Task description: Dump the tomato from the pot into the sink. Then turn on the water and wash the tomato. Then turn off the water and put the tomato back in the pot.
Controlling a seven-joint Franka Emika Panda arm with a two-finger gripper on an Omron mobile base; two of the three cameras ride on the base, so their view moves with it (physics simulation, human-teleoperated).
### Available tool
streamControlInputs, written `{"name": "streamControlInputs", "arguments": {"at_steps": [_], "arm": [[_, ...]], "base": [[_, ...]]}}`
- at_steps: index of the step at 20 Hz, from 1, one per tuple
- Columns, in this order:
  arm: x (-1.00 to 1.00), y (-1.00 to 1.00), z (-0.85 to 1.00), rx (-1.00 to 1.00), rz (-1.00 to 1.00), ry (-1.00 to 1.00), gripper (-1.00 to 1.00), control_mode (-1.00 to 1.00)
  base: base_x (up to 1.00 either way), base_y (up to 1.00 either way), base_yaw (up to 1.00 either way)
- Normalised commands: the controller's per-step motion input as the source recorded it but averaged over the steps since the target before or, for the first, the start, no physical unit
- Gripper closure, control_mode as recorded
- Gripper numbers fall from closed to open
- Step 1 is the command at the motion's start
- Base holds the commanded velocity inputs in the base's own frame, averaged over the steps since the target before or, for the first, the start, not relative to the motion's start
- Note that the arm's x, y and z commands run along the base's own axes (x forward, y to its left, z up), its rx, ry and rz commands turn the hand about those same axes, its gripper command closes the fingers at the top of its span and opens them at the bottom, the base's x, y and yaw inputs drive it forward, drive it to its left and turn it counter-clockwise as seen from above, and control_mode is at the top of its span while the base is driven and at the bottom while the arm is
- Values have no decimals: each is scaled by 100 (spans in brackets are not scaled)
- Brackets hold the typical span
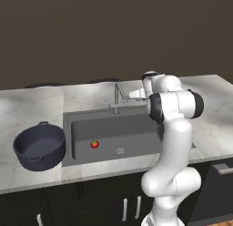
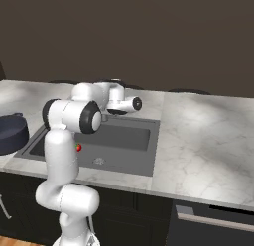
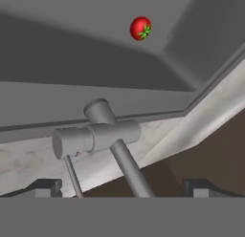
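One tomato (image 1: 94, 144) in sink (image 1: 82, 118) | pot (image 1: 39, 146) holds nothing

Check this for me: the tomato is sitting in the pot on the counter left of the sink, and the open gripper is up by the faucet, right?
Not quite. The tomato lies on the floor of the sink, not in the pot, as the left base view shows. The rest holds: the open gripper is by the faucet.

Light: even, soft, rendered; no glare.
Shadows: faint under the round dark blue-grey pot (image 1: 39, 146).
Background: dim brown wall.
Sharpness: crisp, slightly pixelated; no edge distortion.
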Motion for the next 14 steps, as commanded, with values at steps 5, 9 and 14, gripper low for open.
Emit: {"name": "streamControlInputs", "arguments": {"at_steps": [5,9,14], "arm": [[23,5,-10,0,0,7,-100,-100],[27,9,-9,0,0,6,-100,-100],[14,2,-8,0,0,3,-100,-100]], "base": [[0,0,0],[0,0,0],[0,0,0]]}}
